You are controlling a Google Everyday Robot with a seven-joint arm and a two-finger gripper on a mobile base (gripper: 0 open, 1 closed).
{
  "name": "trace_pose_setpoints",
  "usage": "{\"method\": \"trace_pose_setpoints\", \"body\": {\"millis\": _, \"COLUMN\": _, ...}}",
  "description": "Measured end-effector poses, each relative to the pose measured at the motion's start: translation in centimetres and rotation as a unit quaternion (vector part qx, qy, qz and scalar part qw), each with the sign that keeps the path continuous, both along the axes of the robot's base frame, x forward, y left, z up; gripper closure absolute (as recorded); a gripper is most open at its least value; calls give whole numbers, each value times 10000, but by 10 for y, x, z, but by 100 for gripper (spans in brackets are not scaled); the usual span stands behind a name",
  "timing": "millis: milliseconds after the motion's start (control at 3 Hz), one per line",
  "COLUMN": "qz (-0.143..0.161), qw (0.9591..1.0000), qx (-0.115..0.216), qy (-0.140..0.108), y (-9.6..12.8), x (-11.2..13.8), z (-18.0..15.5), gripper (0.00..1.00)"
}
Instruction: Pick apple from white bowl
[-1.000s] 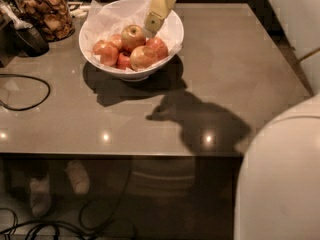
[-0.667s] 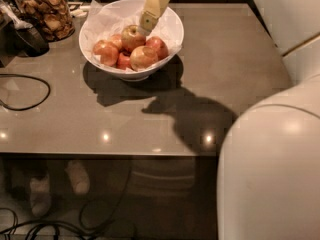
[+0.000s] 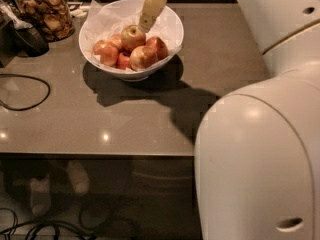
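Observation:
The white bowl (image 3: 173, 28), lined with crumpled white paper, stands at the back of the grey table, left of centre. It holds several apples. The yellow-green apple with a reddish blush (image 3: 132, 36) lies on top in the middle of the pile. My gripper (image 3: 145, 24) reaches down from above into the bowl. Its tan tip is just above and to the right of that apple, close to its upper right side. I cannot tell whether it touches the apple.
Redder apples (image 3: 106, 52) and a yellow-and-red apple (image 3: 143, 57) lie around the target. A glass jar of brown snacks (image 3: 46, 11) and a dark object (image 3: 27, 39) stand at the back left. A black cable (image 3: 25, 91) loops on the left. My white arm body (image 3: 260, 149) fills the right side.
The gripper has shifted slightly left and lower, closer to the top apple. The white arm body has swung further into view on the right. The apples have not moved.

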State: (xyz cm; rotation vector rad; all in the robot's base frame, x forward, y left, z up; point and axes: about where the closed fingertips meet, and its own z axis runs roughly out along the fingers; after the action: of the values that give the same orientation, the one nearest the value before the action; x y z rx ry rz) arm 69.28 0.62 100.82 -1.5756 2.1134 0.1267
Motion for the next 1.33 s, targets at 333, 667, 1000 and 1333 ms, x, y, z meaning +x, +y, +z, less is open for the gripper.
{"method": "trace_pose_setpoints", "body": {"millis": 333, "qz": 14, "qw": 10000, "qx": -1, "qy": 50, "y": 5, "x": 9, "z": -7, "gripper": 29}}
{"method": "trace_pose_setpoints", "body": {"millis": 667, "qz": 59, "qw": 9999, "qx": -2, "qy": 81, "y": 12, "x": 16, "z": -13, "gripper": 28}}
{"method": "trace_pose_setpoints", "body": {"millis": 1000, "qz": 164, "qw": 9998, "qx": -29, "qy": 122, "y": 23, "x": 21, "z": -19, "gripper": 28}}
{"method": "trace_pose_setpoints", "body": {"millis": 1333, "qz": 286, "qw": 9994, "qx": -68, "qy": 184, "y": 36, "x": 25, "z": -27, "gripper": 29}}
